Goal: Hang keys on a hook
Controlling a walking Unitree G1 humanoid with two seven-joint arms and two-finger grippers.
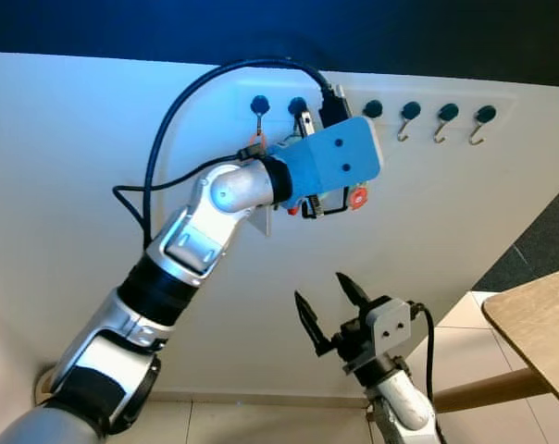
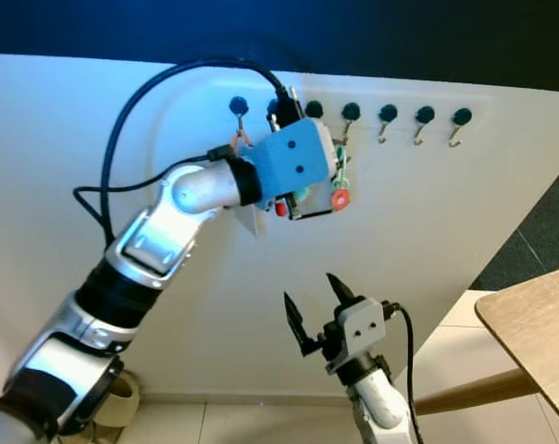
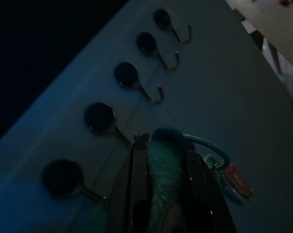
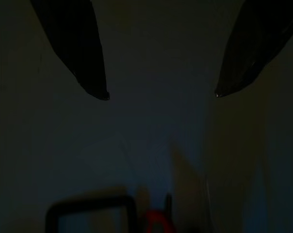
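Reaching up across the white wall (image 1: 67, 166), the left arm (image 1: 182, 245) runs from the near left corner to the row of dark-knobbed hooks (image 1: 446, 116) near the wall's top edge. Its elbow is bent, its forearm slants up to the right, and the blue wrist housing (image 1: 340, 162) sits just in front of the hooks toward the left of the row. This pose seems meant to bring the load level with a hook's tip.

The left gripper (image 3: 163, 160) is clenched on the keys (image 3: 161, 165): its two black fingers (image 3: 137, 170) pinch a fuzzy green fob, and a teal ring with a red tag (image 3: 236, 179) hangs off to one side. Held this way, the ring dangles free, probably so it can be slid over a hook. In the left wrist view the fingertips lie just beside the stem of one hook; I cannot tell whether the ring has caught on it. By my judgement the hanging is close but not finished, and the bundle is not yet let go.

Lower and to the right, the right gripper (image 1: 333, 314) points up toward the wall with its fingers spread apart, holding nothing. It seems to be kept below as an idle standby.

At the far right, a wooden table (image 1: 539, 319) edge juts in, well apart from both arms
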